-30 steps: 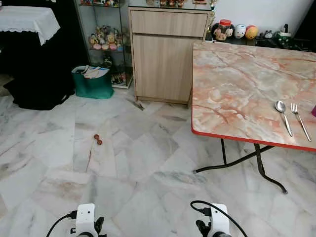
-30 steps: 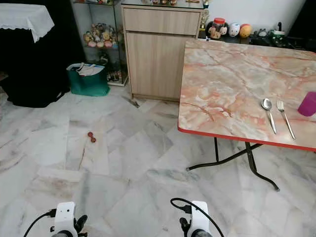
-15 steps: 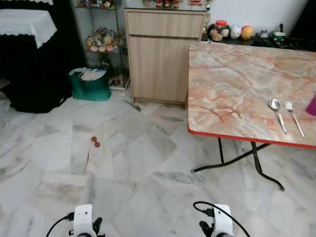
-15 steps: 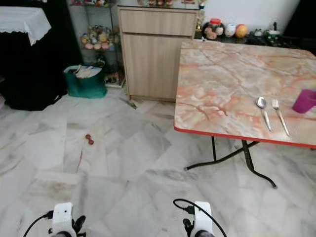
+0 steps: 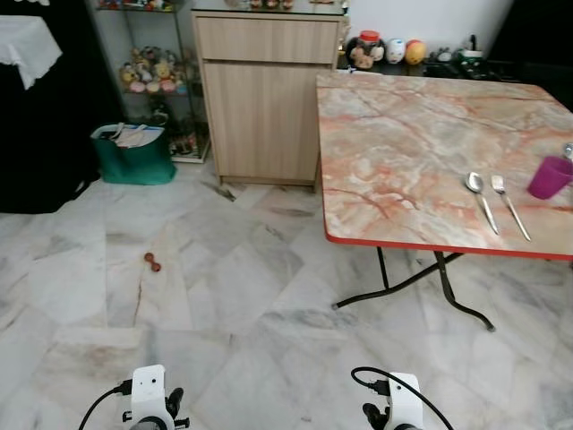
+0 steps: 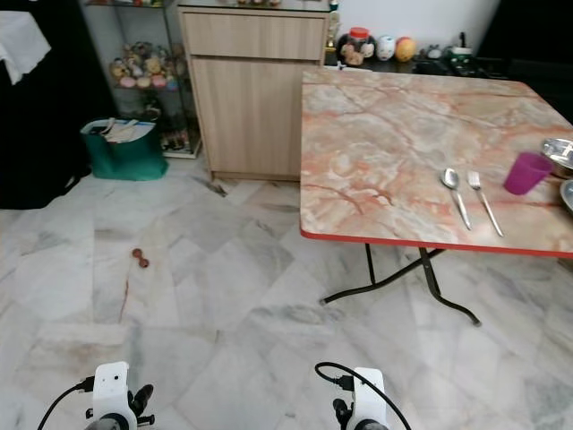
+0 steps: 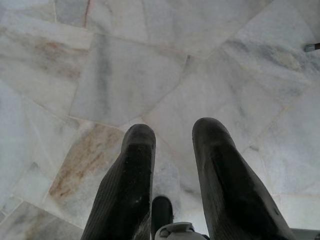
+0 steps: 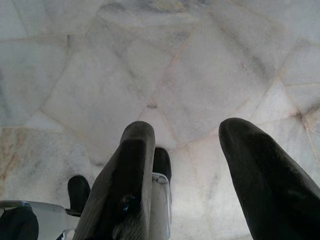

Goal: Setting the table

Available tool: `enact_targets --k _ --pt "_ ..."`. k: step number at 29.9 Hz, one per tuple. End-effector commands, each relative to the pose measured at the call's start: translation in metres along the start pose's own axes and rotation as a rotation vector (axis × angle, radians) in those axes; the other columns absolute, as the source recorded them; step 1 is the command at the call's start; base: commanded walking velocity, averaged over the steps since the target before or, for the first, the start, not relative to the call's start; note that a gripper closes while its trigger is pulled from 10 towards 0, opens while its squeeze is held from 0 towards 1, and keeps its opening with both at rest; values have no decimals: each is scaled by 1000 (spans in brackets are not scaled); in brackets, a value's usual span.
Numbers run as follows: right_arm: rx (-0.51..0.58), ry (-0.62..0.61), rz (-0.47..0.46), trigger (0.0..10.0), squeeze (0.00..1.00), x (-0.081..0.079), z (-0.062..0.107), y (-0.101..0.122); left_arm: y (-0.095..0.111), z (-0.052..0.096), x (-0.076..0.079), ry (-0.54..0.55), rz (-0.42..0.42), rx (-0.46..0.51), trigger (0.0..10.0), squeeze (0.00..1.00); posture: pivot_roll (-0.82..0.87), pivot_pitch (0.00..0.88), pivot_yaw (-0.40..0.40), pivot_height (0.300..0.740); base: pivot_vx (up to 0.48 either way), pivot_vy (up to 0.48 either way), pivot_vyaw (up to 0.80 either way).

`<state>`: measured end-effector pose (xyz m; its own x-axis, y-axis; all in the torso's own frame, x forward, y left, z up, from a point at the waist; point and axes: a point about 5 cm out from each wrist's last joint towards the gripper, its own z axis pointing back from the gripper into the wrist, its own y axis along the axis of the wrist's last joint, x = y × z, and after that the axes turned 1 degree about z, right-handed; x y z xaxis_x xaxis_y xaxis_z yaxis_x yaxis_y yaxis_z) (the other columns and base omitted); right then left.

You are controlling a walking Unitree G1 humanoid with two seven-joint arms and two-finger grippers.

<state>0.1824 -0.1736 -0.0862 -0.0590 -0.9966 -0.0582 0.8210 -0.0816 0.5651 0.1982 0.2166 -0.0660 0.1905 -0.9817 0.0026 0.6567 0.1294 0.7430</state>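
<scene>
A marble-patterned table (image 5: 421, 143) with a red edge stands ahead on my right. Near its front edge lie a spoon (image 5: 479, 197) and a fork (image 5: 508, 202) side by side, with a purple cup (image 5: 548, 176) just right of them. A metal dish (image 6: 559, 152) shows at the table's far right. Both arms hang low at the bottom of the eye views. My left gripper (image 7: 172, 137) points down at the bare marble floor, fingers apart and holding nothing. My right gripper (image 8: 192, 140) also hangs open over the floor, holding nothing.
A wooden cabinet (image 5: 264, 98) stands against the wall left of the table. A green bag (image 5: 134, 154) sits by a glass shelf of toys (image 5: 148, 76). A small red object (image 5: 152, 262) lies on the floor. Black folding legs (image 5: 421, 287) reach out under the table.
The camera has turned right: cabinet, bag and table slid left in view, and the metal dish came into sight. Both arms hang as before.
</scene>
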Motion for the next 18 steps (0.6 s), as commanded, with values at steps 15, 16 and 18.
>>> enact_targets --k 15,16,18 --pt "7 -10 -6 10000 0 2 0 3 -4 1 0 9 -5 -15 10000 0 57 0 -40 732 0 -172 -224" --pt "6 -11 -5 10000 0 2 0 3 -4 1 0 9 -5 -16 10000 0 57 0 -41 732 0 -251 0" --pt "8 -11 -8 10000 0 3 0 3 -4 1 0 9 -5 -16 10000 0 57 0 -41 732 0 -249 0"
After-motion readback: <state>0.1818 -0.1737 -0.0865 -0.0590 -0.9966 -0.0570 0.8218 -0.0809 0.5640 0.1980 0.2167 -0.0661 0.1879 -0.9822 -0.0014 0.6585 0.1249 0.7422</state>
